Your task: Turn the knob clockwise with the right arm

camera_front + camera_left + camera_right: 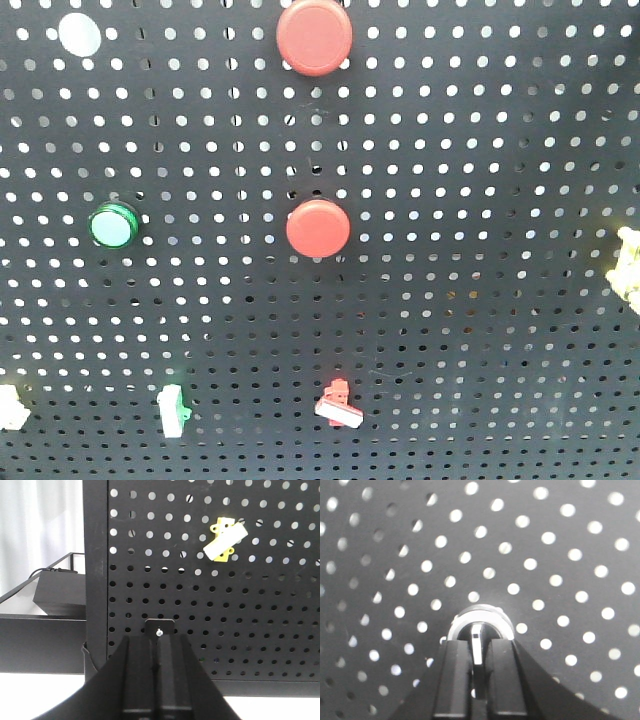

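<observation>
Right wrist view, knob: the knob (479, 619), round with a bright metal collar, sits on the upright black perforated worktop (560, 580). No edge or corner shows around it, so I cannot place it against one.
Right jaws: the right gripper (478, 647) is closed on the knob's white pointer (477, 639), one finger on either side. The pointer stands near upright.
Step in hand: the grasp looks made, and I judge the turn is not yet begun.
Next move: a clockwise roll of the wrist about the knob's own axis, with the pinch kept firm so the pointer does not slip out.
Left jaws: the left gripper (159, 645) is closed on nothing. It sits low by the worktop's left edge, below a yellow switch (224, 541).
Front view: two red buttons (318, 228) and a green button (112, 226) show, but I cannot pick out the knob there.
</observation>
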You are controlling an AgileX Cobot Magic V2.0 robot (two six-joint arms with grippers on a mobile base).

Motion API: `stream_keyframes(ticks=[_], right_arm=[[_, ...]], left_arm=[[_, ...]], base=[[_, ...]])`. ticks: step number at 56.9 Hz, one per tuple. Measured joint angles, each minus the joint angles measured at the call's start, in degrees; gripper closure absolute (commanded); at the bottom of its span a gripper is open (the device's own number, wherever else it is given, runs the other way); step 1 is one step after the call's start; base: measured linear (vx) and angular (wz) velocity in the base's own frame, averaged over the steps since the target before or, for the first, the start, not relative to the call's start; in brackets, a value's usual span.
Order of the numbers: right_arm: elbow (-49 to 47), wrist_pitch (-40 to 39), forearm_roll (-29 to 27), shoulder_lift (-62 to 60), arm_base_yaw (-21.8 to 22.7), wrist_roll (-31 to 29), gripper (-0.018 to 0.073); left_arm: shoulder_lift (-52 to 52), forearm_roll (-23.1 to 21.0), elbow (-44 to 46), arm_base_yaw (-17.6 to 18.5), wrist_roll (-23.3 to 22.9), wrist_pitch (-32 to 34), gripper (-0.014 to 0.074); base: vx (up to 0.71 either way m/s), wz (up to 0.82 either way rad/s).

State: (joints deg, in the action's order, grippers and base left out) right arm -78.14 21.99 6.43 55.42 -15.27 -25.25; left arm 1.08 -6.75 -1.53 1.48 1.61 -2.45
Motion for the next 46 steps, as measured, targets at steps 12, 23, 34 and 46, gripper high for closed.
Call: stream_keyframes(ticks=[12,23,34,46], right_arm=[[0.00,0.01,0.11,0.00,0.00,9.56,0.0571],[0.00,-0.06,-1.90,0.00,0.00,30.63,0.0568],[0.00,-0.60,-5.74,0.00,0.00,55.73,0.0568],[0.17,-1.47,-8.55,0.00,0.12,76.48,0.0568]], left_arm=[[0.00,0.00,0.00,0.00,0.00,0.00,0.0603],[0.00,0.00,0.00,0.00,0.00,0.00,0.0603],[0.00,0.00,0.00,0.00,0.00,0.00,0.0603],[0.00,0.00,0.00,0.00,0.00,0.00,0.0603]], base=[[0.00,0.00],[0.00,0.00],[0.00,0.00],[0.00,0.00]])
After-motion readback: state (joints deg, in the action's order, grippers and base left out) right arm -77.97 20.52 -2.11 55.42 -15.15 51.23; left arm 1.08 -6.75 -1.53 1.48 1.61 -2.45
